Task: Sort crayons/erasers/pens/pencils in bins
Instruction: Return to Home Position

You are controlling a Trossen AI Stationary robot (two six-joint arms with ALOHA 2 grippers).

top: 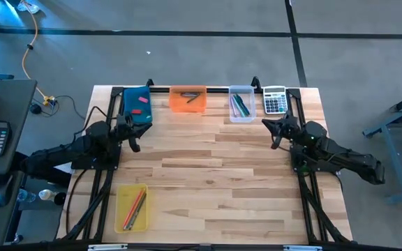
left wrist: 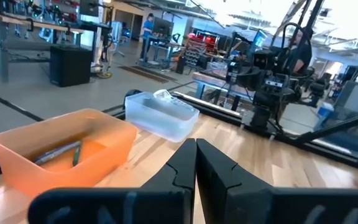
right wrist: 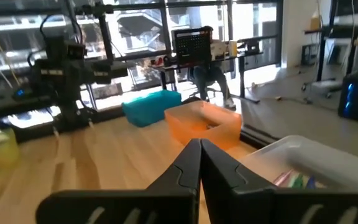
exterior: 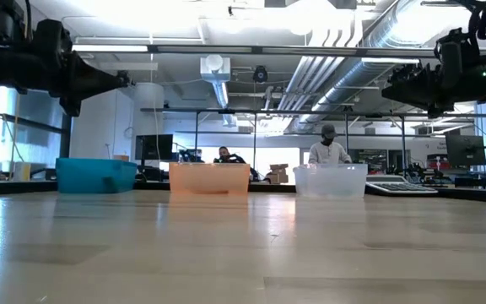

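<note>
Along the far edge stand three bins. The blue bin (top: 137,104) holds pink and red erasers. Dark crayons lie in the orange bin (top: 188,98), and green and teal pens in the clear bin (top: 241,104). The yellow bin (top: 132,207), near the front left, holds red and dark pencils. My left gripper (top: 135,132) hovers shut just in front of the blue bin, level, above the table. In its wrist view its tips (left wrist: 196,142) meet with nothing between them. My right gripper (top: 271,127) hovers shut in front of the calculator, also with nothing between its tips (right wrist: 200,142).
A grey calculator (top: 275,100) lies at the far right corner beside the clear bin. The wooden table top (top: 208,181) is bare between the arms and, but for the yellow bin, toward the near edge. Black frame rails run along both sides. People show in the room behind, in the low view.
</note>
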